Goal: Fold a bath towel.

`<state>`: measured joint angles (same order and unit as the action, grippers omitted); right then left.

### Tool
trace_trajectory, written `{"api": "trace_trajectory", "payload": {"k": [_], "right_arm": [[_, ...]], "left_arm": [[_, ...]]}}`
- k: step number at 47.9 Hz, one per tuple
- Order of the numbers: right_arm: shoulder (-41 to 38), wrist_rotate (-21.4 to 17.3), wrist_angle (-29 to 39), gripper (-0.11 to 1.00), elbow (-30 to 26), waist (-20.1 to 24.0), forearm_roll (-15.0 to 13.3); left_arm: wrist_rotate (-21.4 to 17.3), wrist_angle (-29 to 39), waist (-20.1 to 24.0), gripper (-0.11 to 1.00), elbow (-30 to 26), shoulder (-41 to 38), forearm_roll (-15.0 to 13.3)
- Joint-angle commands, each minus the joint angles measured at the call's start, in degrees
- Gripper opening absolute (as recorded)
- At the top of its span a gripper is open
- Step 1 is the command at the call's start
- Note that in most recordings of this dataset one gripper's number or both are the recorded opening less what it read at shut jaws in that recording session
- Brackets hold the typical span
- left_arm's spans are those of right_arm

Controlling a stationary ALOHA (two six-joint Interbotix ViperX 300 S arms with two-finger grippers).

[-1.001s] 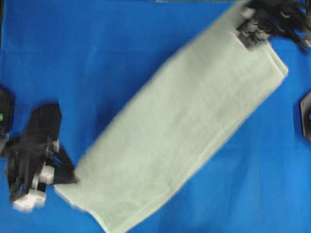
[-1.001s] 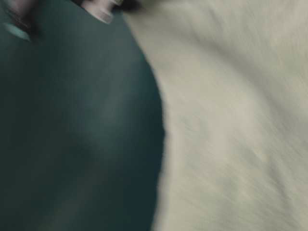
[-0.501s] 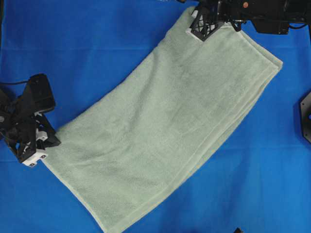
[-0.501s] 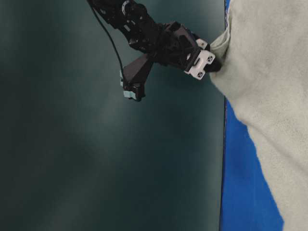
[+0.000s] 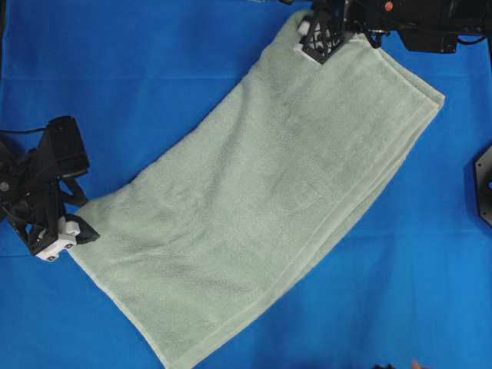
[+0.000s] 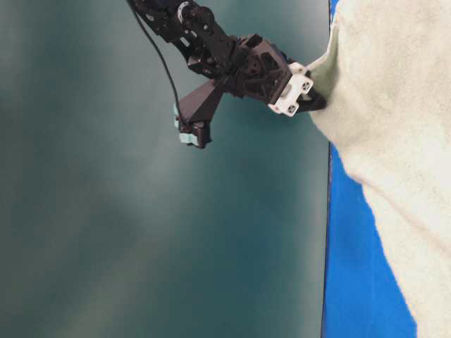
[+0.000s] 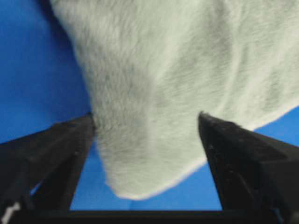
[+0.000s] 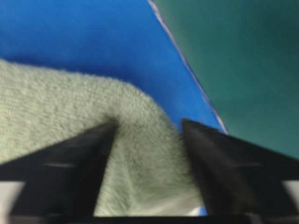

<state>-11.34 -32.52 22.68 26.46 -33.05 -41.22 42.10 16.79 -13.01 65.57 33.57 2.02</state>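
The bath towel [image 5: 261, 192], pale sage-green terry, lies flat and diagonal on the blue cloth [image 5: 154, 69], doubled lengthwise. My left gripper [image 5: 80, 217] sits at its lower-left corner. In the left wrist view the left gripper [image 7: 147, 119] is open, with the towel corner [image 7: 149, 154] resting loose between the black fingers [image 7: 233, 154]. My right gripper [image 5: 314, 42] is at the upper corner by the table's far edge. It is open too [image 8: 148, 123], and the towel [image 8: 140, 154] lies slack between its fingers. The table-level view shows the right gripper [image 6: 299, 95] against the towel [image 6: 394, 105].
The blue cloth covers the whole table. A black fixture [image 5: 484, 184] pokes in at the right edge. The right arm [image 5: 415, 15] stretches along the top edge. The table edge [image 8: 191, 74] runs just beyond the right gripper.
Both grippers have opened and let go of the towel corners. The towel, swinging and blurred a second ago, now lies spread and still. The arms have barely shifted since half a second ago.
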Motion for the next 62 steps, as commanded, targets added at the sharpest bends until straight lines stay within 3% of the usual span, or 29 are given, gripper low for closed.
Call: {"api": "trace_trajectory", "payload": {"k": [1, 7, 11, 16, 25, 35, 51, 62], "right_arm": [[4.31, -0.35, 4.31, 0.68, 0.09, 0.79, 0.09], [11.16, -1.23, 10.37, 0.67, 3.43, 2.72, 2.11], [15.38, -1.41, 12.3, 0.68, 6.5, 3.16, 5.71], [20.04, -1.14, 13.01, 0.68, 11.25, 3.08, 10.2], [24.79, -1.14, 12.22, 0.68, 17.05, 3.08, 14.33], [24.96, -1.05, 8.96, 0.68, 20.13, 1.76, 14.77], [14.77, -1.05, -6.59, 0.68, 25.4, -5.27, 13.89], [11.78, -1.14, -8.35, 0.67, 26.1, -6.15, 13.27]], "left_arm": [[-1.05, 0.97, 0.18, 0.85, -1.93, 1.85, 0.18], [-4.22, 5.19, 0.18, 0.81, -4.39, 5.45, 0.18], [-6.42, 6.94, 0.26, 0.82, -5.63, 7.56, 0.26], [-8.7, 7.56, 1.23, 0.82, -5.89, 9.93, 0.26], [-10.11, 7.73, 2.72, 0.82, -5.54, 12.39, 0.26], [-10.11, 7.73, 2.81, 0.82, -5.54, 12.48, 0.26], [-10.02, 7.65, 2.81, 0.82, -5.45, 12.48, 0.26], [-10.02, 7.56, 2.81, 0.82, -5.45, 12.57, 0.26]]}}
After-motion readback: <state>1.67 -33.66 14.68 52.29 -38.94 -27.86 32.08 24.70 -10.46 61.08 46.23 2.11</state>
